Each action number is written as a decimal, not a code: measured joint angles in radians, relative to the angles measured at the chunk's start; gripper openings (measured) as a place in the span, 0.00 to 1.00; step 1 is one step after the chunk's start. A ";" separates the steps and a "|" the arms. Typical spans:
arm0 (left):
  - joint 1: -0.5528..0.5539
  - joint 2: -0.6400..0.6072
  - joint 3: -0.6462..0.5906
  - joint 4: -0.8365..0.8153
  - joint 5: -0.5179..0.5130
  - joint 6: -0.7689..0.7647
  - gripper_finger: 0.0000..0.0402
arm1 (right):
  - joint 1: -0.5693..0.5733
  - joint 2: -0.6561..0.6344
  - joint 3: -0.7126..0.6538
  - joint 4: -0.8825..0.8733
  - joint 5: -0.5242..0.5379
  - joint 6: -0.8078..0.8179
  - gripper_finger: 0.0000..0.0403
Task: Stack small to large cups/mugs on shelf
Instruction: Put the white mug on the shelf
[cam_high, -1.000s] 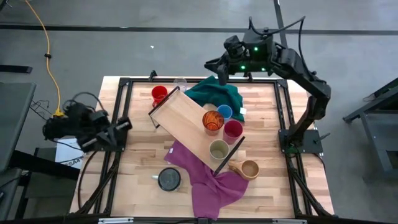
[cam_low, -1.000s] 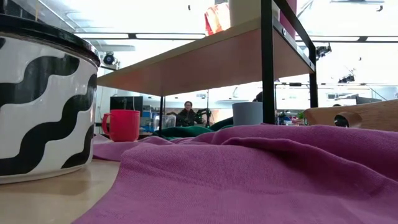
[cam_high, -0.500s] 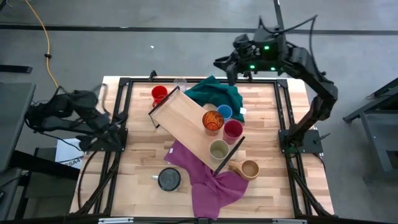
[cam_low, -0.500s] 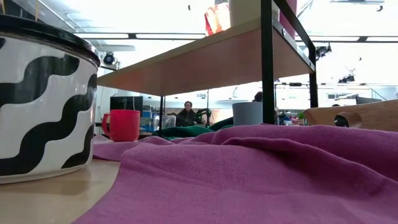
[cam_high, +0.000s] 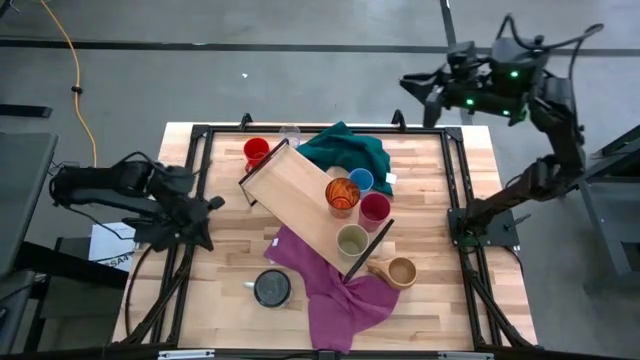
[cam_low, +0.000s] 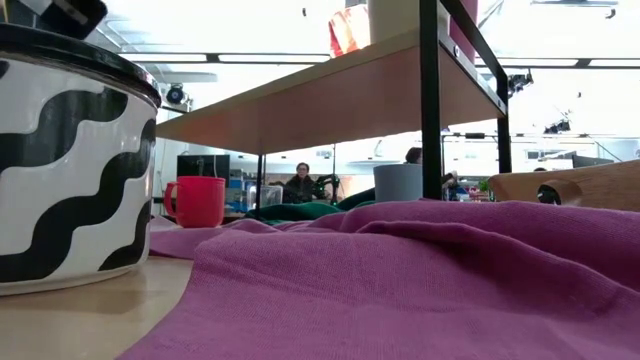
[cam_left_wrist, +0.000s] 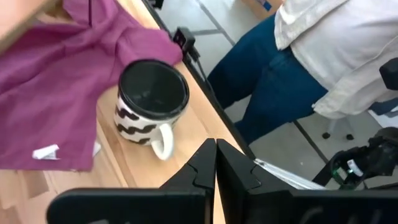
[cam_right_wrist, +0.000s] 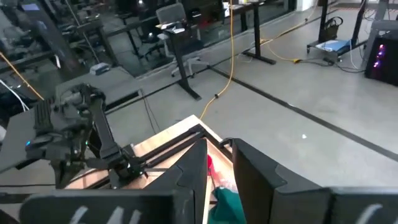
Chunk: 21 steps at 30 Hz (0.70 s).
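Raised clear, right gripper (cam_high: 420, 90) stands slightly apart; left gripper (cam_high: 207, 222), together, nears the glossy wavy-striped mug (cam_high: 271, 288).

wooden table (cam_high: 225, 300), shelf (cam_high: 300, 195), purple cloth (cam_high: 335, 295), green cloth (cam_high: 350, 152)

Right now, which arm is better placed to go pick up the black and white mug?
Probably the left. Its end effector, shut, hangs at the table's left edge, near the black and white mug. The right end effector is beyond the table's far edge.

Wooden shelf (cam_high: 300, 190), glossy black mug (cam_left_wrist: 149, 99), soft magenta cloth (cam_low: 420, 280).
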 joint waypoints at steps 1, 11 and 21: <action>-0.030 0.001 -0.018 0.029 -0.022 -0.018 0.00 | 0.000 -0.005 0.000 -0.008 0.002 0.005 0.17; -0.448 0.003 -0.146 0.252 -0.452 -0.224 0.00 | 0.000 0.004 -0.002 -0.094 0.003 0.029 0.17; -0.838 0.009 -0.259 0.293 -0.991 -0.451 0.00 | 0.000 0.006 -0.003 -0.095 0.002 0.059 0.17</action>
